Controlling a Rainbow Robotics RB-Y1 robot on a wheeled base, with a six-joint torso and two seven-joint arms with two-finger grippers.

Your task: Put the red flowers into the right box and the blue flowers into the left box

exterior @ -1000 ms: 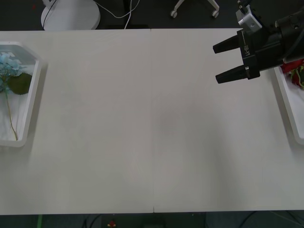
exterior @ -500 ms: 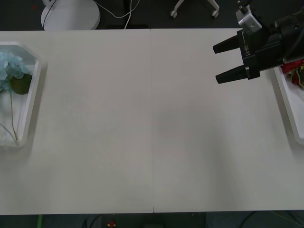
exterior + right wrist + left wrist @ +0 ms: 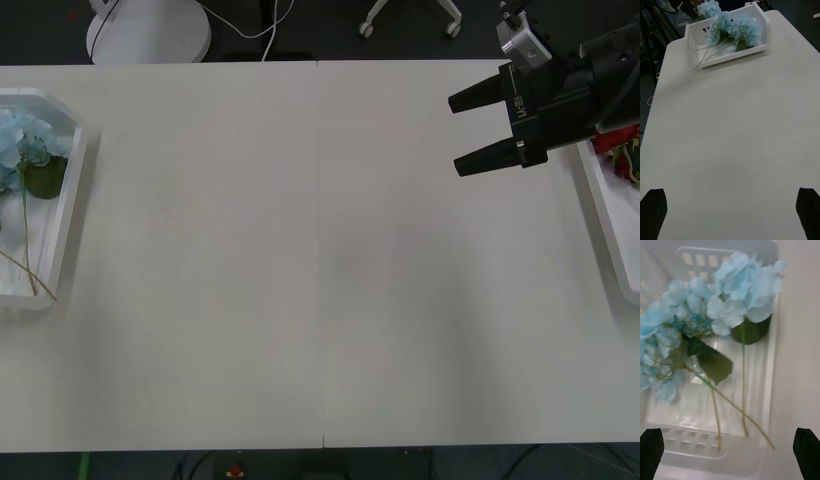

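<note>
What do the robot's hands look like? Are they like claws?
A bit, yes. The right gripper is black, with two long pointed fingers on a chunky black block that has small white lettering. A little silver-grey box sits on top. The left gripper has black, rounded fingertips.

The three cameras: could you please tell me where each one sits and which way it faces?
Front view: above the arms, looking down at the table; right gripper open beside the right box.
Right wrist view: faces across the table toward the left box.
Left wrist view: directly over the blue flowers; left gripper open.
Shared: the left box with the blue flowers.
</note>
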